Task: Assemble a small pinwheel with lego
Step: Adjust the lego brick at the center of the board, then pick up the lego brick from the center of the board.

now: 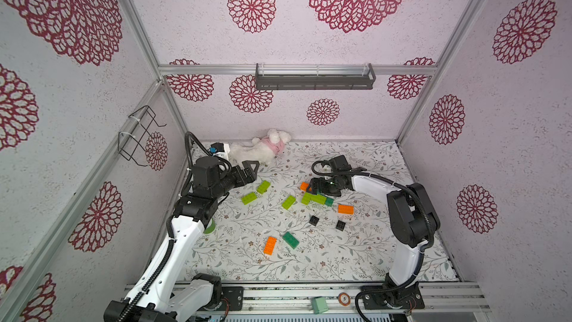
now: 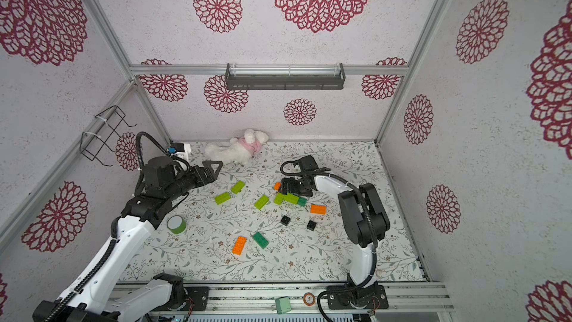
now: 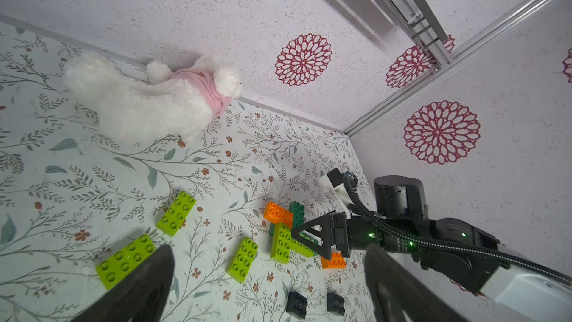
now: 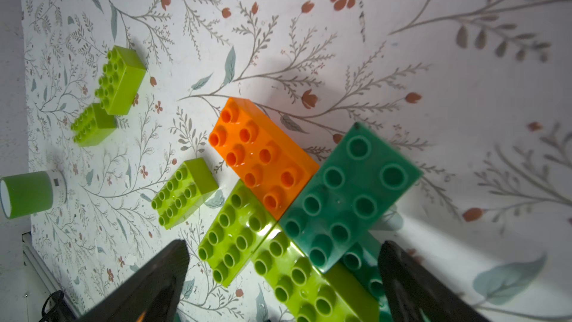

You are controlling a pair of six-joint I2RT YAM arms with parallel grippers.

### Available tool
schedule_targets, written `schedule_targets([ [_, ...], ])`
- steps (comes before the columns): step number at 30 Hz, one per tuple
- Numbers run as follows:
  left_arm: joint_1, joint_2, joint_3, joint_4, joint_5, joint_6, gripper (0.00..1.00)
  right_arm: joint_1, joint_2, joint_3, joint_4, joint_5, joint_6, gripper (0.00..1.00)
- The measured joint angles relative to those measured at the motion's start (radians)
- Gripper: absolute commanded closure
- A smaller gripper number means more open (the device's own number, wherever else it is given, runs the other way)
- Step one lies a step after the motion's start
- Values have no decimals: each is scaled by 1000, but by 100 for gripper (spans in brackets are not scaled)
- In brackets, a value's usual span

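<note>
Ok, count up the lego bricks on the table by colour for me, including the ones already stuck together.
lime green bricks: 5
orange bricks: 3
dark green bricks: 3
black square bricks: 2
Total: 13 in view; the joined cluster may hide more underneath.

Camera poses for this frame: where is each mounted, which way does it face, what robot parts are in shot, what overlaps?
Top views: high at the front, facing down toward the back wall; both arms show, with left gripper and right gripper.
Left wrist: on the left arm, facing across the table to the plush toy; left fingers in shot, right arm beyond.
Right wrist: on the right arm, facing down at the brick cluster; right fingers only.
Shared: every view shows the brick cluster.
</note>
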Motion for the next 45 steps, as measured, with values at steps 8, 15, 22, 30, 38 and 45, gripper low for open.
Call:
schedule_targets([
  [8, 1, -9, -45, -76, 9, 79, 3, 55, -40, -79, 7, 3, 69, 1],
  [15, 1, -10, -50, -101, 10, 95, 3, 91, -127, -85, -41, 113, 93, 1],
  [22, -42, -58, -66, -96, -19, 101, 3, 88, -301, -110, -176, 261, 98, 4],
  [30, -83, -77, -96, -69, -36, 78, 3, 87, -515, -280, -321, 360, 226, 19],
  [38, -83, -19, -87, -90, -17, 78, 3, 86, -498, -390, -304, 389, 359, 31],
  [45, -84, 15, -87, -93, 19, 74, 3, 85, -420, -392, -233, 392, 410, 39],
])
